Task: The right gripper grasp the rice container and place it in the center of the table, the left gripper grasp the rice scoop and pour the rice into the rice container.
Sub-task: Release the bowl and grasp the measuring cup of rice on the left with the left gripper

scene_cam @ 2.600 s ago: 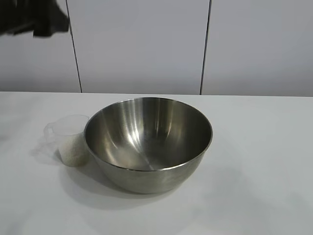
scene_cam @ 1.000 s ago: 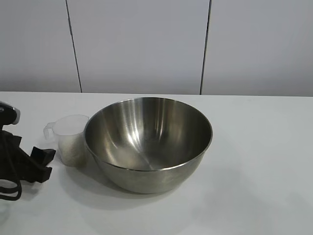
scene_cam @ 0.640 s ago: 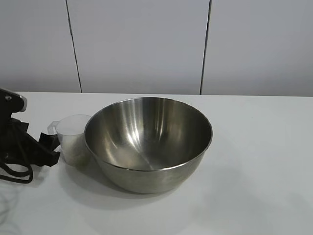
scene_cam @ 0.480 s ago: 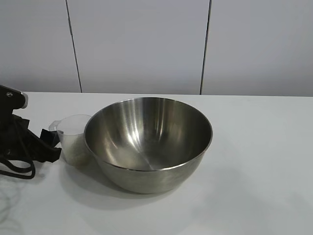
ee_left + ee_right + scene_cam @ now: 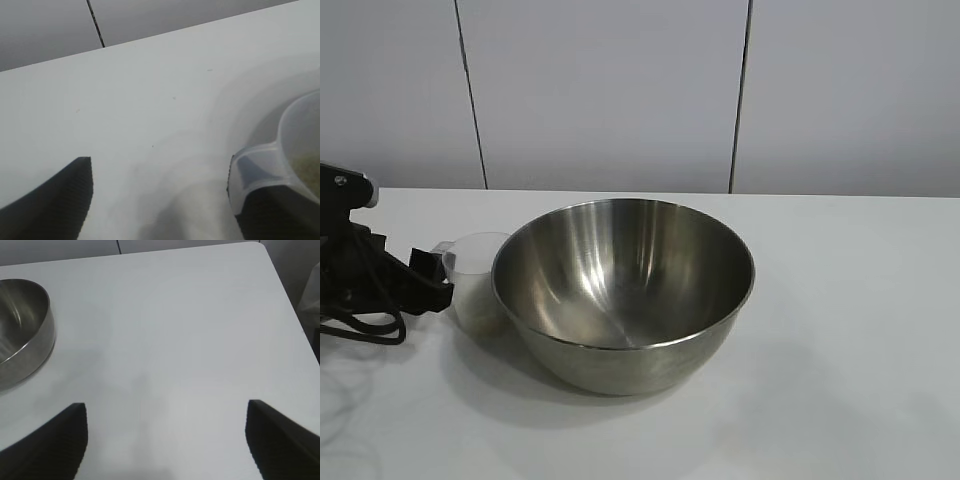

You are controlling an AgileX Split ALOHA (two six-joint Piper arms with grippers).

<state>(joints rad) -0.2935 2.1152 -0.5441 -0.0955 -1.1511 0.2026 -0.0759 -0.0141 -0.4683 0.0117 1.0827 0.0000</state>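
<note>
Exterior view shows the left claw (image 5: 432, 275), spread wide, has advanced to the rice scoop (image 5: 475, 280) handle beside the centred rice container (image 5: 623, 290), so grasping seems next; right claw (image 5: 167, 440) idles wide.

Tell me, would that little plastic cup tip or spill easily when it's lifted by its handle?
Probably light: the cup is thin, translucent plastic, small beside the bowl. Held only by its short tab handle, it may tilt, since the rice sits away from the handle. The left tool is open around that tab, so spilling seems possible.
</note>
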